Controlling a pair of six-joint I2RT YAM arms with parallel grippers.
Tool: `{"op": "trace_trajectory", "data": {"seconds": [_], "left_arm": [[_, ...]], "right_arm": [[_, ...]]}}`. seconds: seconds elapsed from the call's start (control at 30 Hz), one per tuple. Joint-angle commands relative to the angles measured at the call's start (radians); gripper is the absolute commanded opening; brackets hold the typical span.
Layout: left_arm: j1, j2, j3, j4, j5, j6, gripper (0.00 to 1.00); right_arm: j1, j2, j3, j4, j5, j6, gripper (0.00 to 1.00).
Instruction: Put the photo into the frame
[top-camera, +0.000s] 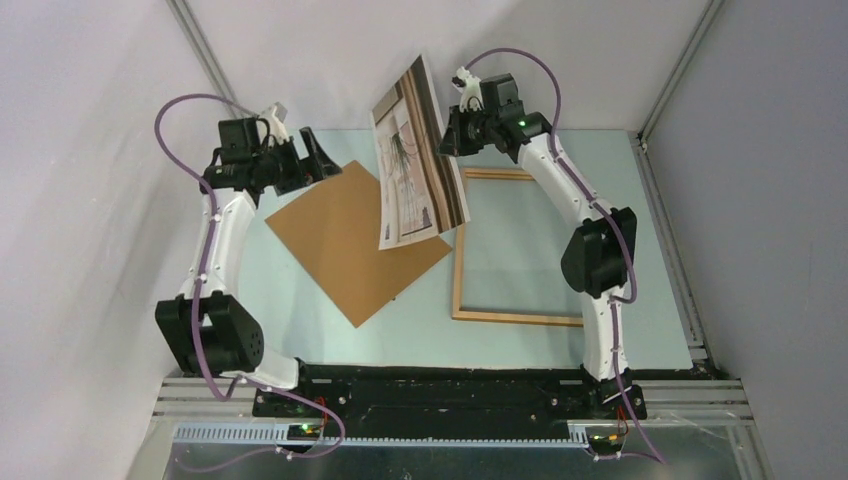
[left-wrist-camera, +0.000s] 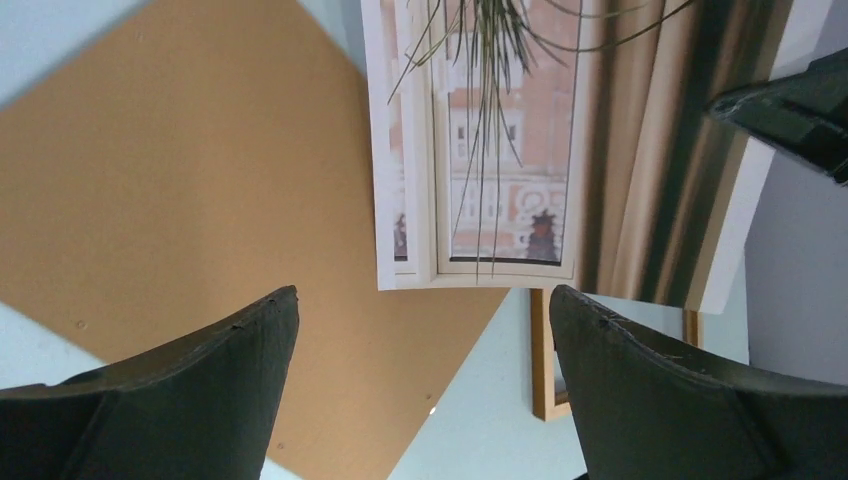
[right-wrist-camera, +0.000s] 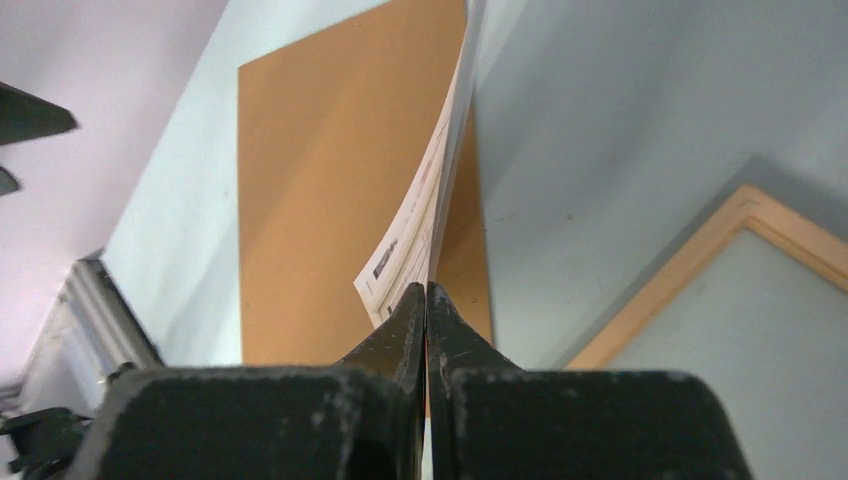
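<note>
One photo (top-camera: 415, 165) held aloft, pinched by right end effector (right-wrist-camera: 427, 295), left end effector (left-wrist-camera: 423, 300) spread wide, empty.

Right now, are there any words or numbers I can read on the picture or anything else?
None can be read. The photo has a tiny dark mark by its white border, too blurred to read. The frame and the brown board are plain.

Striped beige-brown curtains on the photo (top-camera: 420, 165), light-wood frame (top-camera: 515, 318), plain brown board (top-camera: 340, 240), pale blue table (top-camera: 420, 335)
</note>
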Motion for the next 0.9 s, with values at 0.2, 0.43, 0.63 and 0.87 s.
{"op": "trace_trajectory", "data": {"seconds": [0.2, 0.43, 0.63, 0.87], "left_arm": [[-0.132, -0.08, 0.16, 0.052, -0.088, -0.167, 1.0], [-0.143, -0.188, 0.125, 0.133, -0.074, -0.312, 1.0], [-0.135, -0.236, 0.082, 0.159, -0.043, -0.452, 1.0], [-0.083, -0.246, -0.009, 0.182, -0.034, -0.529, 1.0]], "right_arm": [[0.218, -0.247, -0.008, -0.017, 0.556, -0.397, 0.0], [0.419, -0.25, -0.112, 0.104, 0.875, -0.641, 0.0], [0.543, -0.16, -0.059, 0.108, 0.976, -0.695, 0.0], [0.57, -0.105, -0.03, 0.08, 0.974, -0.677, 0.0]]}}
